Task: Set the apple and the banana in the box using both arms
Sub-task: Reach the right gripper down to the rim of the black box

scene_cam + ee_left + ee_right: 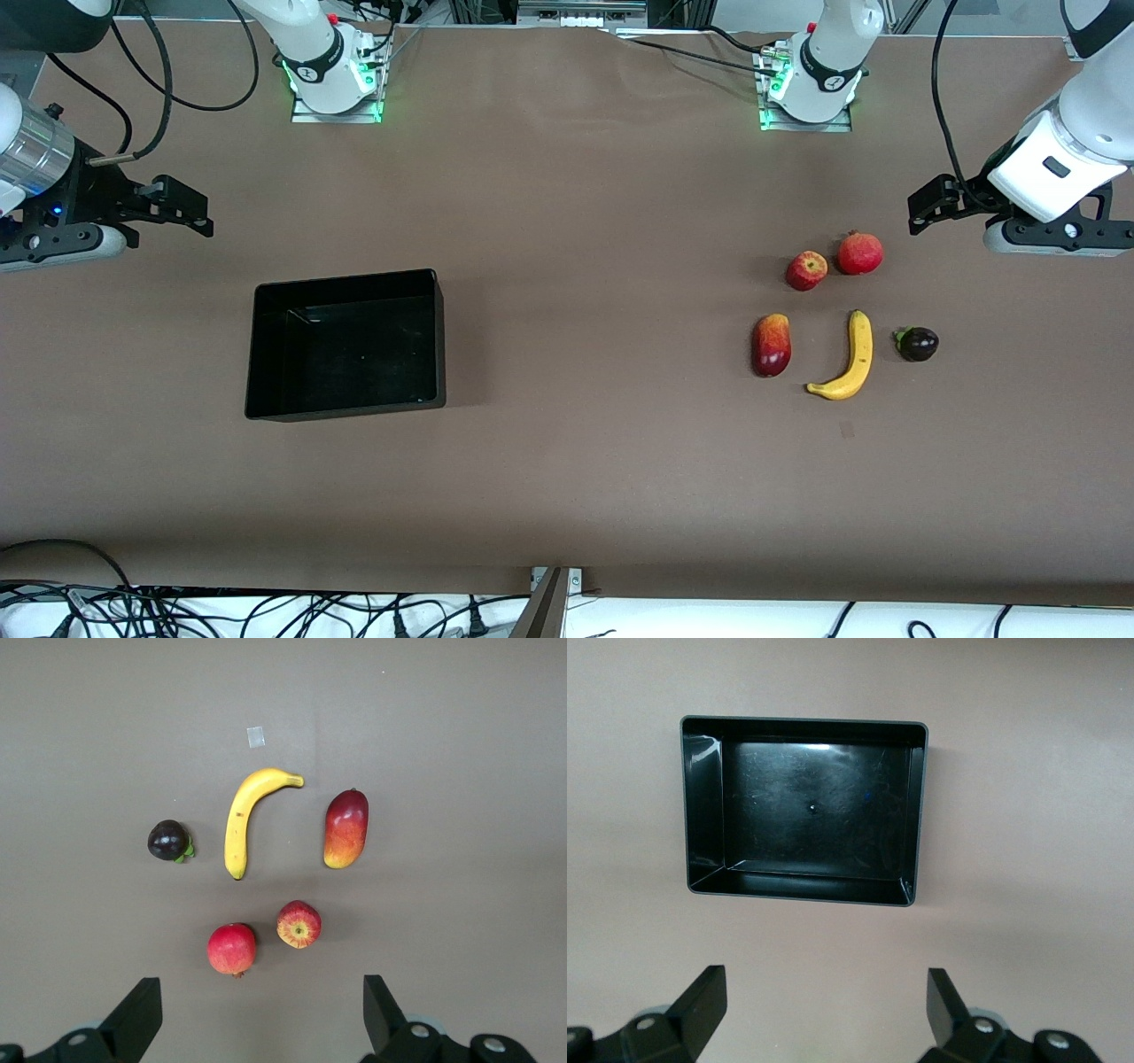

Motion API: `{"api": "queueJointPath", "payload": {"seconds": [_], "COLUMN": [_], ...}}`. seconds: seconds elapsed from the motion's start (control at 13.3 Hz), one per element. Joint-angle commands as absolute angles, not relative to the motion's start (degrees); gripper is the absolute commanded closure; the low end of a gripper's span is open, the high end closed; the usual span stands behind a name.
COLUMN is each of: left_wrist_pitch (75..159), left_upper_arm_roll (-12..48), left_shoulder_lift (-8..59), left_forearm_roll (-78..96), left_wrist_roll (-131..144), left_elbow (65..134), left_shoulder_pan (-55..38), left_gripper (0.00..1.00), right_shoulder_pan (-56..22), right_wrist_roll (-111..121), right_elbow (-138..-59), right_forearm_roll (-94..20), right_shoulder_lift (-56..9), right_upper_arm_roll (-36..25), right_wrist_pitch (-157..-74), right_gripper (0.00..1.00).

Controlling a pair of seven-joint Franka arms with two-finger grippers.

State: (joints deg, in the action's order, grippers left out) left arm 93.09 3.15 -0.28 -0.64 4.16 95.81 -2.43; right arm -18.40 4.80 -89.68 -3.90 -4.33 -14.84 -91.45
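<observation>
The small streaked red apple (806,270) (299,923) lies on the brown table toward the left arm's end. The curved yellow banana (849,357) (248,815) lies nearer the front camera than the apple. The black box (345,280) (704,806) stands empty toward the right arm's end. My left gripper (921,213) (261,992) hangs open over bare table beside the fruits, holding nothing. My right gripper (199,217) (826,979) hangs open over bare table beside the box, also holding nothing.
An evenly red round fruit with a crown (859,252) (232,948) sits beside the apple. An oblong red-yellow fruit (772,345) (345,827) and a dark purple fruit (918,344) (168,840) flank the banana. Cables run along the table's front edge.
</observation>
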Motion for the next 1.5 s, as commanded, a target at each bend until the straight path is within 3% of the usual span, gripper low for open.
{"api": "queueJointPath", "payload": {"seconds": [0.0, 0.3, 0.53, 0.9, 1.13, 1.35, 1.43], "left_wrist_pitch": [91.4, 91.4, 91.4, 91.3, 91.3, 90.5, 90.4], "left_upper_arm_roll": [3.3, 3.3, 3.3, 3.2, 3.0, 2.6, 2.7], "left_shoulder_lift": [0.9, 0.9, 0.9, 0.9, 1.0, 1.0, 1.0], "left_forearm_roll": [-2.7, -2.7, -2.7, -2.6, -2.6, -2.6, -2.6], "left_wrist_roll": [5.0, 5.0, 4.9, 4.9, 4.8, 4.9, 5.1], "left_elbow": [93.5, 93.4, 93.5, 93.5, 93.7, 93.6, 93.7], "left_shoulder_pan": [-3.0, -3.0, -3.0, -2.8, -1.9, -1.9, -1.9], "left_gripper": [0.0, 0.0, 0.0, 0.0, 0.0, 0.0, 0.0], "right_shoulder_pan": [-18.8, -18.7, -18.3, -16.6, -14.3, -12.7, -12.7], "right_wrist_roll": [4.7, 5.7, 5.2, 4.9, 5.3, 8.0, 8.1], "right_elbow": [-89.2, -88.9, -91.7, -105.2, -106.3, -106.3, -106.3], "right_forearm_roll": [-2.7, -1.9, -0.7, -1.3, -3.2, -7.8, -8.3], "right_shoulder_lift": [-3.5, -4.0, -8.3, -15.5, -23.1, -28.7, -29.3], "right_upper_arm_roll": [-14.7, -14.9, -15.1, -15.6, -15.6, -15.6, -15.6], "right_wrist_pitch": [-91.1, -91.2, -93.3, -114.0, -123.1, -126.8, -127.2], "right_gripper": [0.0, 0.0, 0.0, 0.0, 0.0, 0.0, 0.05]}}
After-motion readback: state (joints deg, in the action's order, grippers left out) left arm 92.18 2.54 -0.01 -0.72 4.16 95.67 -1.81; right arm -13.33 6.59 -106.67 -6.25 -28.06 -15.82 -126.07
